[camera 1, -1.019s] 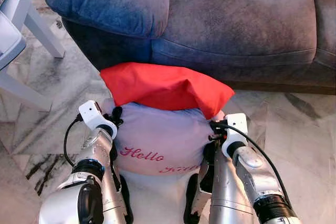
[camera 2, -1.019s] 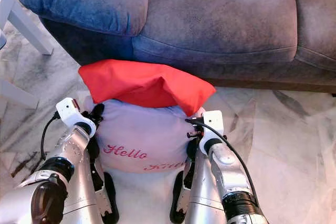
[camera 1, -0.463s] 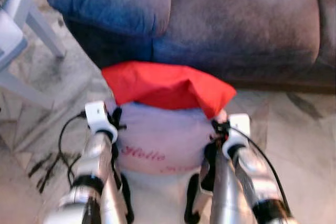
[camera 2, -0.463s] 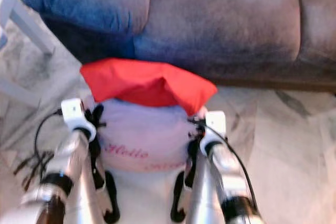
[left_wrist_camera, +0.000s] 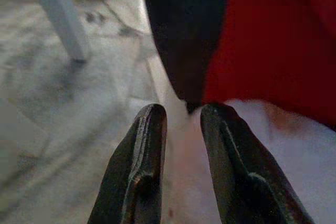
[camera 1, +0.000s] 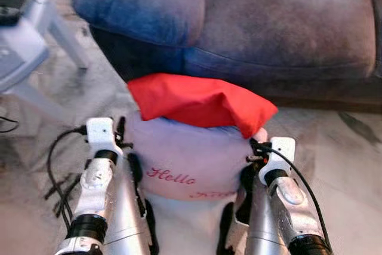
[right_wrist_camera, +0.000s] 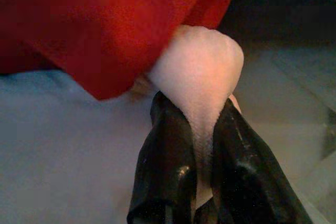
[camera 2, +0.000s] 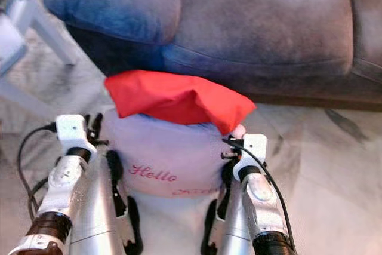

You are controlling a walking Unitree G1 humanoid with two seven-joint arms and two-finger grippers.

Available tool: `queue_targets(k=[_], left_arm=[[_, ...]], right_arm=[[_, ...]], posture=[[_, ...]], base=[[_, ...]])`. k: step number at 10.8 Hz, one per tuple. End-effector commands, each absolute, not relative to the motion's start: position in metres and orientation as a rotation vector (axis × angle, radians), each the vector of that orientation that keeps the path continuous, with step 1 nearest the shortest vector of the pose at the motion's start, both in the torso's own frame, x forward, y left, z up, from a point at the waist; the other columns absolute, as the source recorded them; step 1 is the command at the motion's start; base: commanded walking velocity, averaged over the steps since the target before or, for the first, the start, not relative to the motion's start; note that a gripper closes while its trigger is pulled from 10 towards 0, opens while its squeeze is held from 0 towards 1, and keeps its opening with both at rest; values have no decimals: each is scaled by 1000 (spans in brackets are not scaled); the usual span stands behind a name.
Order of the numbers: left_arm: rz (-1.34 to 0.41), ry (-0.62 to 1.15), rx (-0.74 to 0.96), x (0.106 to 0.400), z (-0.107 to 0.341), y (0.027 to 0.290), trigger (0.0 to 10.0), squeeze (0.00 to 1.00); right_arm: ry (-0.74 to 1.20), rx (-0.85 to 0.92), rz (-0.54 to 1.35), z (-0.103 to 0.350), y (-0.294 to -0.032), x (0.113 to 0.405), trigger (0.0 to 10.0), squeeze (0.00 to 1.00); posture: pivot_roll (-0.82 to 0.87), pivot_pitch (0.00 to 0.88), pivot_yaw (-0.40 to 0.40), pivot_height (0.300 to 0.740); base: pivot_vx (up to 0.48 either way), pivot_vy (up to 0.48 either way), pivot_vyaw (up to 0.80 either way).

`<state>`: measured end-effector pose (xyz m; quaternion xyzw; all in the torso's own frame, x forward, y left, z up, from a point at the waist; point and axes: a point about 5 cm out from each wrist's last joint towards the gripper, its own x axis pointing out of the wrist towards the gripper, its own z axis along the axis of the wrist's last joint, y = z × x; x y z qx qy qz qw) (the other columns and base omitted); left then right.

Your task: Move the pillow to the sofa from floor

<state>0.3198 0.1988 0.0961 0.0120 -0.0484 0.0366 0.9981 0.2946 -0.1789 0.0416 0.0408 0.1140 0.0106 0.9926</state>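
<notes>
Sofa (camera 1: pixel 280 28) fills the far side, one grey-blue unit, seat front just beyond the load. One white table (camera 1: pixel 27 40) to the robot's left, one leg near the sofa corner. Marble floor (camera 1: pixel 340 165) underneath. One pillow (camera 1: pixel 191 159), pale lilac with "Hello" stitched in red, sits between the two arms, long axis running left to right across the robot's front. One red cloth (camera 1: pixel 200 103) lies draped over its top, far edge close to the sofa base. Whether the pillow is touching the floor or already off it, cannot tell. Right gripper (right_wrist_camera: pixel 195 145) is at the pillow's right corner, fingers pinched on a bulge of the pale fabric. Left gripper (left_wrist_camera: pixel 178 150) is at the left edge, fingers nearly together with only a narrow slit; fabric lies beyond the tips, but whether any is caught between them I cannot tell. Both arms equally near, one per end. Key relation: sofa seat lies straight ahead and above the pillow, so next move looks like lift and push forward; red cloth may slide off.
</notes>
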Motion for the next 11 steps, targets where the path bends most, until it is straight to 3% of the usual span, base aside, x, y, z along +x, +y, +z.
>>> queue_targets(k=[1, 11], left_arm=[[79, -66, 30, 317, 91, 201, 10000, 0], [70, -32, -35, 314, 84, 198, 10000, 0]], right_arm=[[111, 100, -84, 58, -200, 299, 10000, 0], [124, 99, -68, 54, -194, 306, 10000, 0]], posture=[[34, 199, -61, 471], [42, 171, -57, 471]], base=[[0, 0, 0], [0, 0, 0]])
